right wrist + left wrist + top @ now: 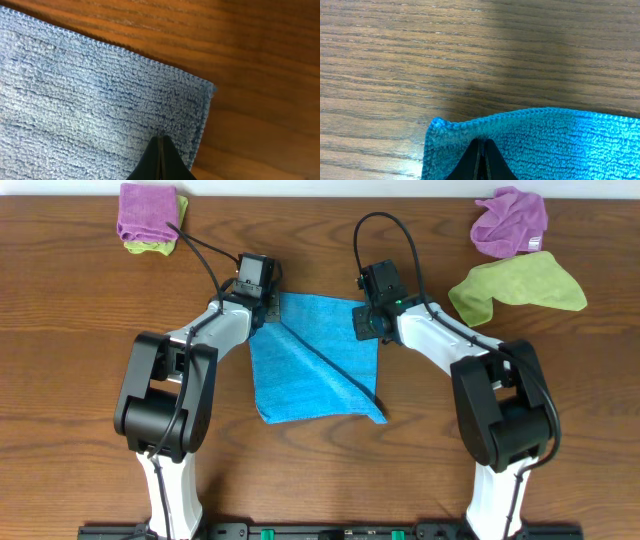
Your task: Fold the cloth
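The sky-blue cloth [315, 360] lies spread in the middle of the wooden table, with a diagonal crease running from its far left part to its near right corner. My left gripper [262, 308] sits at the cloth's far left corner. In the left wrist view this gripper [482, 141] is shut, its tips sunk into the slightly bunched cloth [560, 145]. My right gripper [365, 325] is at the far right corner. Seen from the right wrist, that gripper [161, 137] is shut, pinching the cloth [75, 100] just inside its hem.
A purple cloth [147, 212] lies on a lime-green one [150, 248] at the far left. Another purple cloth [510, 220] and a lime-green cloth [515, 285] lie at the far right. Bare wood [470, 50] surrounds the blue cloth.
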`<state>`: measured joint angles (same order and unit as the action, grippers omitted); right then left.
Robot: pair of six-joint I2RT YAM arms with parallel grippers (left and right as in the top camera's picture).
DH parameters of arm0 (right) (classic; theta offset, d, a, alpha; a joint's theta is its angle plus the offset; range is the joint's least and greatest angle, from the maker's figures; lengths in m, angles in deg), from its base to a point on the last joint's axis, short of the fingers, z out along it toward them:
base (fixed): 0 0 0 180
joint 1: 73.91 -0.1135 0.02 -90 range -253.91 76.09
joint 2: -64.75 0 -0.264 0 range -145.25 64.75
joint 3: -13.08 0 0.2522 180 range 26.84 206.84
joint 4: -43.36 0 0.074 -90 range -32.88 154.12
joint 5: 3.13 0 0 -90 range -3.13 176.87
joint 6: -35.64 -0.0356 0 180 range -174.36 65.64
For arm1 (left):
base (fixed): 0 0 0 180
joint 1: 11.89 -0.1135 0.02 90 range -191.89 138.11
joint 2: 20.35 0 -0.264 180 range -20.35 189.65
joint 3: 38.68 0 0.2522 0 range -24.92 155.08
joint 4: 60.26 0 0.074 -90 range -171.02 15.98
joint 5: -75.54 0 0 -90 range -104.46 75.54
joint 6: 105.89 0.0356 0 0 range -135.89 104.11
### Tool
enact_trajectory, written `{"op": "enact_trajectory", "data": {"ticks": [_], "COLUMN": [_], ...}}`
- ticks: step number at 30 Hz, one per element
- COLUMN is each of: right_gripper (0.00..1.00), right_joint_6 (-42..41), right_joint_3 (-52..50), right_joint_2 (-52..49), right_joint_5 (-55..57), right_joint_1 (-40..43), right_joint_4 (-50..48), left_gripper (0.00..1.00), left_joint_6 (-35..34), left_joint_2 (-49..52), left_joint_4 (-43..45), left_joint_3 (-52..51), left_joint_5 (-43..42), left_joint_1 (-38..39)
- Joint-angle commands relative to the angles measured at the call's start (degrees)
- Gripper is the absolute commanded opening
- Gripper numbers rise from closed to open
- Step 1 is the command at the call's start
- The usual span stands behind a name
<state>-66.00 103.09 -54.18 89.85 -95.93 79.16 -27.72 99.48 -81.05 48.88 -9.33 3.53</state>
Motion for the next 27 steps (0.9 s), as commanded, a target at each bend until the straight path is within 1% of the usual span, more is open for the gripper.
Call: {"op": "enact_trajectory", "data": {"ticks": [1,5,10,17,21,24,27], "right_gripper": [0.01,0.02,0.02,0.01,0.01,0.02,0.01], "right_joint_6": [0.6,0.5,-1.6,-1.6,-1.6,-1.4,2.1], "right_joint_3": [0.6,0.8,1.2,2.7,5.3,8.7,13.7], "right_joint_2": [-3.2,-5.3,-5.9,-5.9,-5.9,-5.8,-5.8], "right_joint_5": [-0.1,0.9,0.9,-0.5,-2.4,-2.4,-2.3], "right_joint_1": [1.0,3.4,6.9,7.2,6.9,6.3,5.4], "right_joint_4": [-0.4,-1.8,-6.1,-7.3,-6.6,-4.2,0.1], "left_gripper": [0.06,0.06,0.06,0.06,0.06,0.06,0.06], "left_joint_6": [-0.2,-0.2,-0.2,0.3,0.3,0.3,0.3], "left_joint_2": [1.8,1.8,1.8,1.8,1.8,1.8,1.8], "left_joint_4": [-1.7,-3.3,-3.5,-0.7,0.7,0.7,1.1], "left_joint_3": [-0.8,-0.8,-0.8,-0.8,-0.8,-0.8,-0.8], "left_joint_5": [0.8,0.6,0.6,-0.7,-0.7,-0.7,-0.7], "left_joint_1": [-0.4,-0.4,-0.4,-0.5,-0.5,-0.5,-0.5]}}
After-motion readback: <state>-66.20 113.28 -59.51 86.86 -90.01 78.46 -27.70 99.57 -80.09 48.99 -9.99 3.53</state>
